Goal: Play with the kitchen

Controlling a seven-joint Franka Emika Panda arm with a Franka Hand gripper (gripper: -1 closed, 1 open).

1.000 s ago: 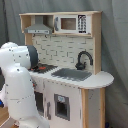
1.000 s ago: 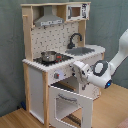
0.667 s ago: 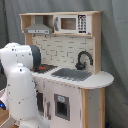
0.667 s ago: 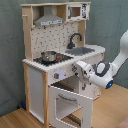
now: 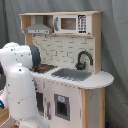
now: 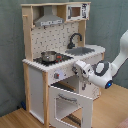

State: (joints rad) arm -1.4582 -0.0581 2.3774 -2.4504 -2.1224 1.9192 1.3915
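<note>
Grey curtain behind, the kitchen (image 6: 55, 60) stood against it with its oven door (image 6: 70, 102) already hanging open. The gripper (image 6: 78, 67) sat at the front panel; couldn't tell its opening. Plenty left, I'd guess.

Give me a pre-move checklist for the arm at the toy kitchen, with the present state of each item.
1. Oven door position: hanging open toward the front in the second exterior view. ok.
2. Gripper location: at the front panel of the kitchen, just under the counter edge and above the open door. ok.
3. Finger state: cannot tell; contact with a knob: cannot tell.
4. Pot on the stovetop: upright, apart from the arm. ok.
5. Sink and faucet: nothing seen in the basin, arm not near them. ok.
6. Gripper visible in the first exterior view: the arm's own body blocks it. not ok.
</note>
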